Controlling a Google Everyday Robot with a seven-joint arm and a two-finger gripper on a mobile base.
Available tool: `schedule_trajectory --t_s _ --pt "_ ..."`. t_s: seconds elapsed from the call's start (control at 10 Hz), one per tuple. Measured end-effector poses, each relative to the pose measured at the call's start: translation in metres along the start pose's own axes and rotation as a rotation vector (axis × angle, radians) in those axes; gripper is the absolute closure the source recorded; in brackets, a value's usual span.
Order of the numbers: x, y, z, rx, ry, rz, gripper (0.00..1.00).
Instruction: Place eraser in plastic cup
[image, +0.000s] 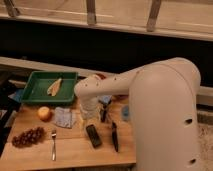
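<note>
Camera view looks down on the wooden desk (75, 152), with my white arm (120, 82) reaching in from the right edge across the far half. My jaws hang as a pale shape below the end of the arm, about the middle of the desk and just on the far side of the eraser. Whether they are parted or closed I cannot tell, and I cannot make out anything held in them.

The eraser (93, 135) lies flat on the desk towards the near edge, angled a little, apart from my jaws. The black-handled knife (114, 136) lies just to its right, and the two do not touch. The plastic cup (125, 112) stands near the right edge, partly hidden behind my arm.

At the far left corner sits a green tray (35, 95). An orange fruit (45, 113) and a crumpled cloth (64, 117) lie before it. Grapes (28, 136) and a fork (53, 144) lie towards the near left corner.
</note>
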Motion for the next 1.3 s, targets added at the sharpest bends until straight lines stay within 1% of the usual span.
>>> schedule_trajectory --t_s 0.4,0.5,0.7,0.8,1.0,1.3 --pt "-0.001 0.0 0.0 0.001 0.002 0.005 0.34" --pt "-0.003 -0.003 0.003 0.005 0.02 0.014 0.34" --pt "-0.005 -0.005 0.016 0.009 0.061 0.025 0.34" --pt "-0.006 -0.008 0.019 0.011 0.072 0.034 0.34" --pt "-0.007 -0.009 0.023 0.01 0.089 0.038 0.34" --pt "-0.016 0.002 0.03 0.005 0.105 0.013 0.34"
